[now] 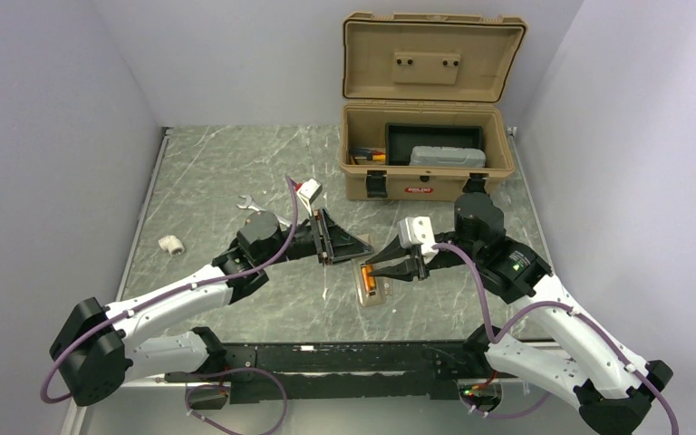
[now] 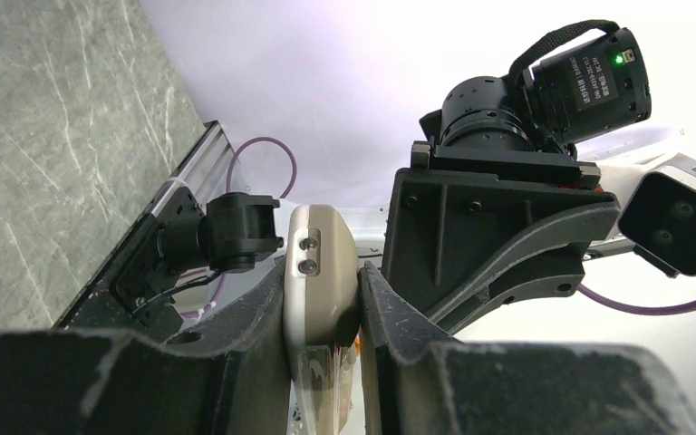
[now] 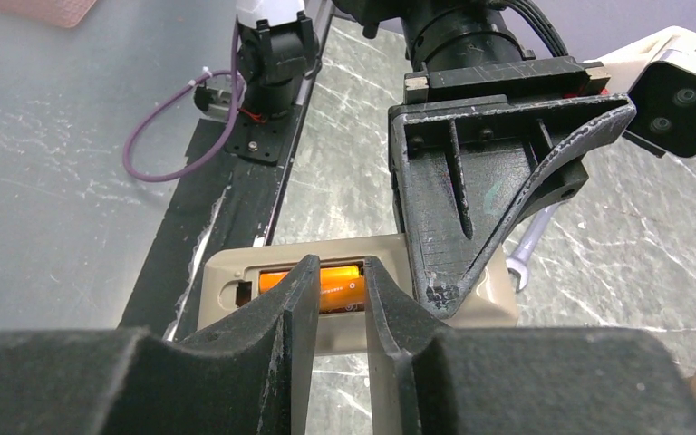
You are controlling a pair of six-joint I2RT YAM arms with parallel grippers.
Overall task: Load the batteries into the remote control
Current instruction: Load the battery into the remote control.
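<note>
We look down on a grey-green marbled table (image 1: 199, 181) boxed in by plain pale walls, with an open tan toolbox (image 1: 453, 184) at its far edge, its lid standing up. A silver wrench (image 1: 250, 205) lies left of centre, and a small white fitting (image 1: 171, 244) sits well apart from it near the left edge. Toward the front middle we find the remote control (image 1: 376, 299) with its tan back turned up and the battery bay uncovered. An orange battery (image 1: 369, 283) lies inside that bay. The left gripper (image 1: 362, 254) reaches in from the left and meets the remote's far end. In the left wrist view we see both its fingers (image 2: 263, 313) pressed against the sides of the cream body, so it is clamped on the remote. The right gripper (image 1: 373, 275) comes in from the right, directly over the bay. In the right wrist view its two fingers (image 3: 299, 290) stand a narrow gap apart, with the battery (image 3: 337, 288) showing orange between them and running on behind the left-hand one. We cannot tell whether those tips pinch the battery or only rest at it. In that same view the left gripper's black frame comes down on the remote's right-hand end, beside the bay.
</note>
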